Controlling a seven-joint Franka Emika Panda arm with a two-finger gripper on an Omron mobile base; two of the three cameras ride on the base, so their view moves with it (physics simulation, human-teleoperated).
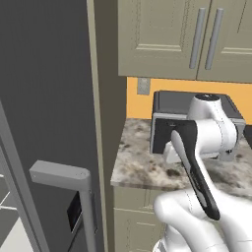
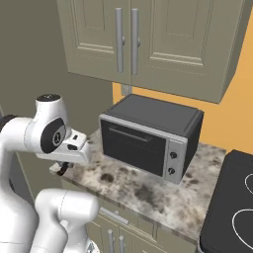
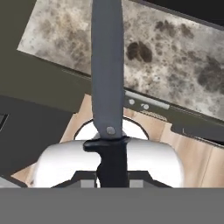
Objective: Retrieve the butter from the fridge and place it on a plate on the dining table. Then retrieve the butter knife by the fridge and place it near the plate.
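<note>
- Knife point(image 3: 107, 74): slim grey blade, one rivet near its base, black handle below.
- Long axis runs straight up the hand view, blade tip away from the camera, crossing the marble counter point(image 3: 175, 57) edge and the wood floor point(image 3: 197, 153) beneath (held in the air, not resting on anything).
- Gripper point(image 3: 113, 173) clamped shut on the knife's handle.
- Arm point(image 1: 206, 133) folded tight in front of the counter, wrist turned down, beside the fridge point(image 1: 44, 123); black oven point(image 2: 148, 136) sits on the counter behind.
</note>
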